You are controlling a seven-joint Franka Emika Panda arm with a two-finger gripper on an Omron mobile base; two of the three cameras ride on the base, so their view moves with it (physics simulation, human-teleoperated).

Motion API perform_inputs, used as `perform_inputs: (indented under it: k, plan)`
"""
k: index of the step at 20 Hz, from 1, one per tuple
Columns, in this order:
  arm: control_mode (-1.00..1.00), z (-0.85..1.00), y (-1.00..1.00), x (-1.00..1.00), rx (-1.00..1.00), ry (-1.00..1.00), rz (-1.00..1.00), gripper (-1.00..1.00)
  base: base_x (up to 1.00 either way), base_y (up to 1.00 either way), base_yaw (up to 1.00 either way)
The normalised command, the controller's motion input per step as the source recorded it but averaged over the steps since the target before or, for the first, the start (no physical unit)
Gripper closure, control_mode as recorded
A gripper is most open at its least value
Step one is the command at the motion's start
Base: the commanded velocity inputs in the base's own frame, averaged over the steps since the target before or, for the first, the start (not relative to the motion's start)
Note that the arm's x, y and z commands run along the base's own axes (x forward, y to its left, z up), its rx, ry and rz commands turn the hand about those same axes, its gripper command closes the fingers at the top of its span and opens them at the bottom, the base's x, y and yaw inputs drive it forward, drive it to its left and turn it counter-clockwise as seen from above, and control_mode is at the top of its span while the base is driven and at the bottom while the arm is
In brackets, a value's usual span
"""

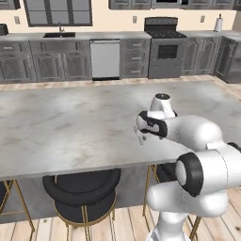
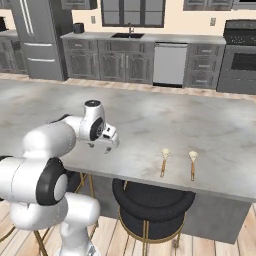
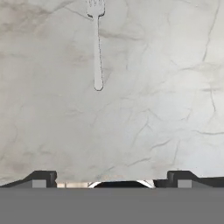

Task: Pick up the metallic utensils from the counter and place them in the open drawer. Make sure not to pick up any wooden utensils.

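A: How much room is there along the counter [image 2: 150, 120]?
B: Plenty; the slab is bare toward its far edge. Two wooden utensils [image 2: 163, 162] lie side by side at the near edge, above a black stool [image 2: 152, 202].
A: And metal ones?
B: One fork [image 3: 96, 43], flat on the stone, near the same edge.
A: The jaws?
B: The gripper [image 3: 109, 180] has them spread wide, holding nothing, touching nothing.

I get flat, even, bright rendered light with no glare, only faint soft shading on the counter [image 1: 70, 127], and slightly soft, low-resolution pictures, without edge distortion from twelve to six o'clock.
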Motion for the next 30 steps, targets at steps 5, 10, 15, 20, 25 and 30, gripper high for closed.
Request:
perform_inputs:
  k: [5,10,15,20,25,30]
  plan:
    - [-1.0,-0.09,0.0,0.67,0.0,0.18,0.01,-1.0,0.0,0.0,0.0]
    - [-1.0,-0.32,0.0,0.82,0.0,0.18,0.0,-1.0,0.0,0.0,0.0]
    - [-1.0,-0.45,0.11,0.54,-0.02,0.09,-0.01,-1.0,0.0,0.0,0.0]
    - [-1.0,-0.6,0.0,0.25,0.0,0.06,-0.01,-1.0,0.0,0.0,0.0]
    - [-1.0,-0.51,0.0,0.14,-0.01,0.0,0.0,-1.0,0.0,0.0,0.0]
    - [-1.0,-0.34,0.0,0.32,-0.01,0.0,-0.01,-1.0,0.0,0.0,0.0]
